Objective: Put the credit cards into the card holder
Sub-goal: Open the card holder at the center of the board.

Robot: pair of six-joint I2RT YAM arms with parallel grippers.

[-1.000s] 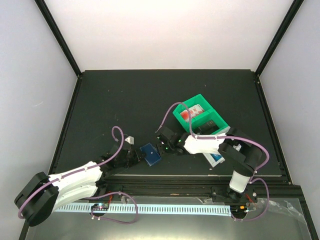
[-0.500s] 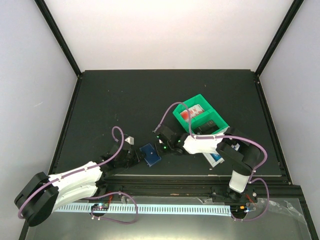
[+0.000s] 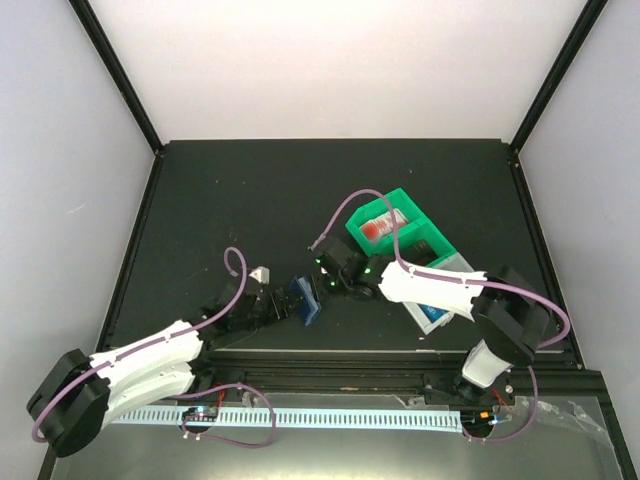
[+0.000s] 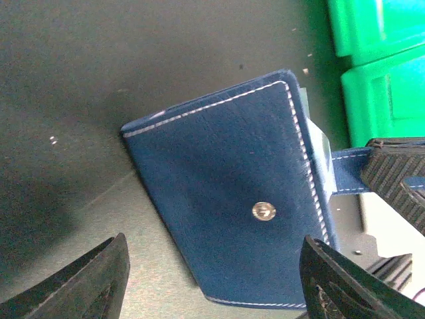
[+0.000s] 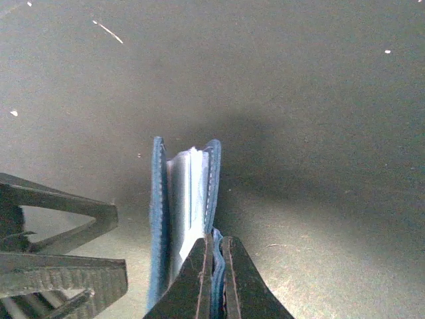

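Note:
The card holder [image 3: 303, 299], navy with pale stitching, stands tipped on its edge near the table's front. Its face and small pale clasp [image 4: 263, 211] fill the left wrist view. My right gripper [image 5: 216, 266] is shut on the holder's blue flap [image 4: 346, 161] at its far side. Seen edge-on, the card holder [image 5: 158, 199] gapes slightly, with pale edges of its inner sleeves [image 5: 189, 189] between its leaves. My left gripper [image 3: 262, 305] is open, its fingers [image 4: 93, 286] standing apart on either side of the holder's near end without touching it.
A green bin [image 3: 432, 240] stands behind the right arm, with a red-and-white item [image 3: 385, 222] and a black item [image 3: 415, 250] in its compartments. A white bin [image 3: 437, 312] lies under the right forearm. The table's front rail [image 3: 330, 352] runs just below the holder.
My left gripper has opened and let go of the card holder. The right gripper has shut on the holder's flap, and the holder has tipped from lying flat onto its edge.

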